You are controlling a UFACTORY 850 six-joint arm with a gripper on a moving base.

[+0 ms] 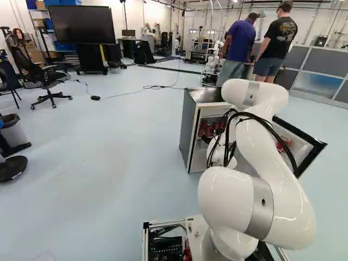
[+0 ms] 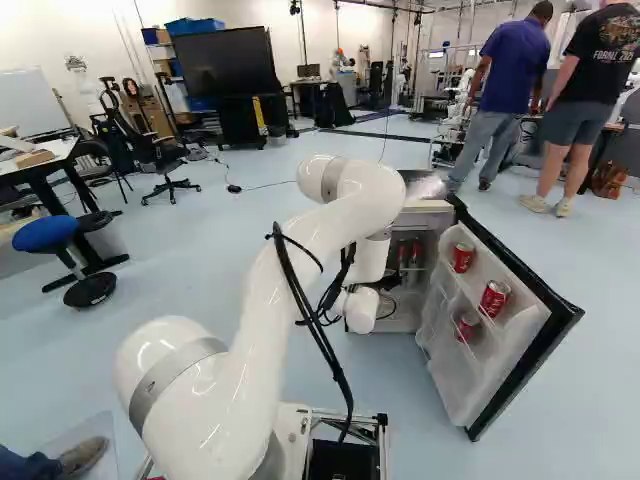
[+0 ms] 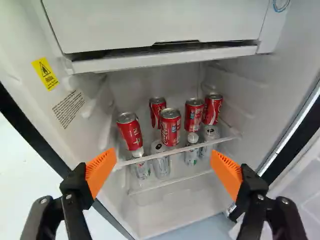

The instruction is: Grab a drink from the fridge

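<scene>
Well, the fridge stands open, the white arm bent toward it. Facing the upper shelf, the gripper is spread wide and empty. Likeliest pick, the front middle red can stands upright, roughly centred ahead, calling for a forward reach.

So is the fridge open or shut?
The fridge is open: its door is swung out, and red cans show inside.
</scene>
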